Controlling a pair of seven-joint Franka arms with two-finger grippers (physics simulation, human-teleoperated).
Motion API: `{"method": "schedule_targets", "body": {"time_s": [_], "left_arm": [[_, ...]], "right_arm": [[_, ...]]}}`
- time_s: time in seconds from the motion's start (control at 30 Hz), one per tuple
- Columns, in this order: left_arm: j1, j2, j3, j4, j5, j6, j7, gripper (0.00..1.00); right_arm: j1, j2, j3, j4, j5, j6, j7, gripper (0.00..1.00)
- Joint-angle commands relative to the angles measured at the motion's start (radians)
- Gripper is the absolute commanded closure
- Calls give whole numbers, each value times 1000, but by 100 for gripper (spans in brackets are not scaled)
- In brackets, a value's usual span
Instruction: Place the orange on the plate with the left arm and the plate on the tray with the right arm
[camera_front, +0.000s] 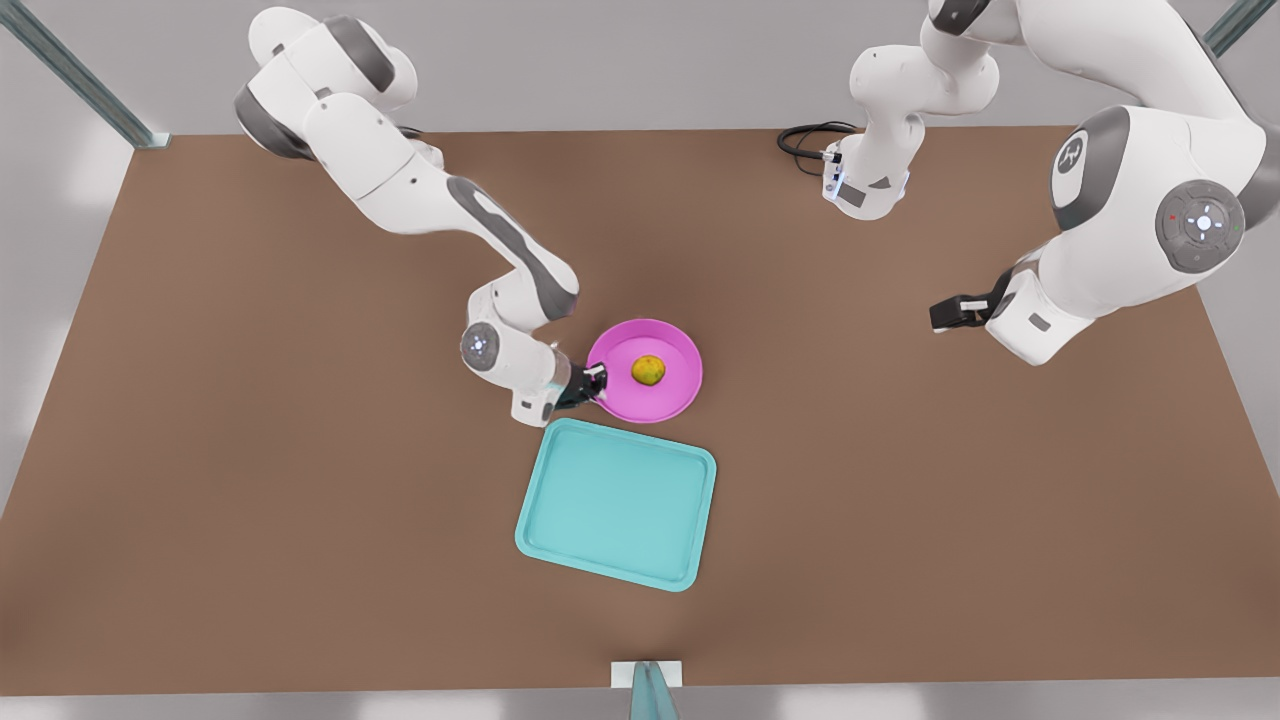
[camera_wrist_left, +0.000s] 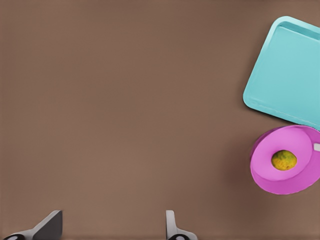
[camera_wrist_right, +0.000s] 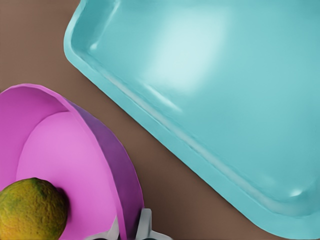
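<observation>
The orange (camera_front: 648, 370) lies inside the pink plate (camera_front: 680, 345), which is held tilted just above the table behind the teal tray (camera_front: 620, 505). My right gripper (camera_front: 597, 380) is on the arm at the front view's left and is shut on the plate's rim on the side toward that arm. The right wrist view has the rim pinched between the fingers (camera_wrist_right: 145, 225), with the orange (camera_wrist_right: 30, 207), the plate (camera_wrist_right: 55, 145) and the tray (camera_wrist_right: 215, 75) close by. My left gripper (camera_front: 950, 312) waits open far off at the front view's right, its fingers (camera_wrist_left: 50, 227) spread above bare table.
The brown table (camera_front: 250, 450) is bare around the tray and plate. A black cable (camera_front: 805, 140) lies by an arm base at the back. A small white and teal fixture (camera_front: 647, 680) stands at the table's front edge. The left wrist view takes in the tray (camera_wrist_left: 290, 75) and plate (camera_wrist_left: 265, 160).
</observation>
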Motion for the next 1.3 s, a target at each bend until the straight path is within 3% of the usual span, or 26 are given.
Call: {"method": "schedule_targets", "body": {"time_s": [0.0,0.23,0.53,0.87,0.9,0.93,1.13,1.17,1.2,1.23,1.27], "left_arm": [[0,0,0,0,3,-2,4,0],[0,-2,0,0,8,-4,1,0],[0,0,-3,13,-2,-38,2,0],[2,12,-3,13,1,-35,1,0],[2,12,-3,11,1,-35,1,0],[0,12,-3,13,1,-35,-1,0],[0,12,-3,13,1,-33,-5,0],[0,12,-3,13,3,-33,-5,0],[0,12,-3,11,3,-35,-5,0],[0,7,-3,13,1,-38,-8,0],[0,1,-3,13,3,-39,1,0]], "right_arm": [[-26,-3,0,25,-4,-18,18,79],[-141,35,-11,147,13,-16,21,79],[-139,313,-35,505,1,-6,30,79],[-136,305,-16,496,13,-15,95,79],[-136,305,-16,496,13,-15,96,15],[-136,305,-16,494,12,-13,95,0],[-159,236,-17,474,12,-76,93,0],[-205,144,-38,422,2,-262,90,0],[-214,44,-158,428,-69,-616,85,0],[-214,-23,-258,483,-336,-930,78,0],[-211,-149,-334,482,-485,-1088,70,0]]}}
